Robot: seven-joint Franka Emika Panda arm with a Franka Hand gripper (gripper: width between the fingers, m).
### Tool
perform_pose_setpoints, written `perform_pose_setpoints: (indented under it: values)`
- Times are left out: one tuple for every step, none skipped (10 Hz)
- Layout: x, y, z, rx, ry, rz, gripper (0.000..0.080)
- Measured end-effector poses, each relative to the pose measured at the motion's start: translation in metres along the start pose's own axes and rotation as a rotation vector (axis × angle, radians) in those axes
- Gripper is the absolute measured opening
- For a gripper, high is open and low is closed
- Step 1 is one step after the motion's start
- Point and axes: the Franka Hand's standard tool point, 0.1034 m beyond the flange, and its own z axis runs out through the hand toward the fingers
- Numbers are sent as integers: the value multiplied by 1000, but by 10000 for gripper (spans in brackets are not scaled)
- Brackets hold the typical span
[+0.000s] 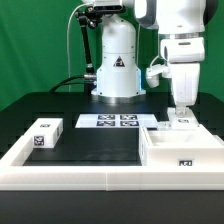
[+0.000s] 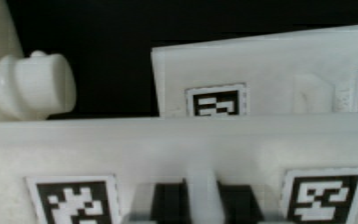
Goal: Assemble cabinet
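The white cabinet body (image 1: pixel 185 152) lies at the exterior view's right, with a tag on its front wall. My gripper (image 1: pixel 180 108) stands straight above its far edge, where small white tagged pieces (image 1: pixel 176 121) sit. In the wrist view my gripper (image 2: pixel 195 196) has its dark fingers (image 2: pixel 158 202) close on either side of a thin white rib of a tagged white panel (image 2: pixel 176 150). Behind it lies another tagged white panel (image 2: pixel 265 70). A white tagged block (image 1: pixel 45 133) lies at the exterior view's left.
The marker board (image 1: pixel 110 121) lies in front of the robot base (image 1: pixel 115 65). A low white border frame (image 1: pixel 90 178) runs along the front and sides. A round white knob-like piece (image 2: pixel 34 85) shows beside the panels in the wrist view.
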Motion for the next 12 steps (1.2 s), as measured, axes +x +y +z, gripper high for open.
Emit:
perform_pose_setpoints:
  values:
    - [0,0,2,6,1,2,70]
    - [1,0,4,10,1,2,70]
    - [1,0,4,10,1,3,70]
    - [1,0,4,11,1,3,70]
    - [1,0,4,10,1,3,70]
    - [0,0,4,10,1,3,70]
    - [0,0,5,9,2,2,70]
    - [-3,-2,7,3,6,-1,70]
    - [-4,-3,5,0,5,-2,70]
    - [-3,-1,0,-7,4,-4,70]
    - [-4,0,-4,-11,0,-4,70]
    - [-4,0,-7,-9,-5,-4,70]
